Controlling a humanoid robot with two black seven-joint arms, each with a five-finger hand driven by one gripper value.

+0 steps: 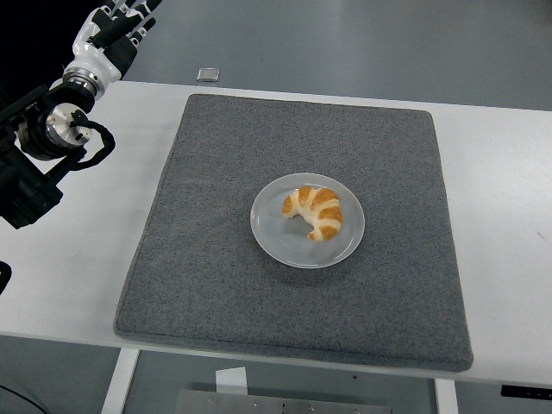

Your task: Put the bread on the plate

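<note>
A white table (78,276) spans the view, its near edge along the bottom. A grey mat (216,259) lies flat on it, covering most of the middle and reaching close to the near edge. The table shows bare to the left and right of the mat and in a narrow strip along the far side. A plate (276,241) sits on the mat, near its centre.
</note>
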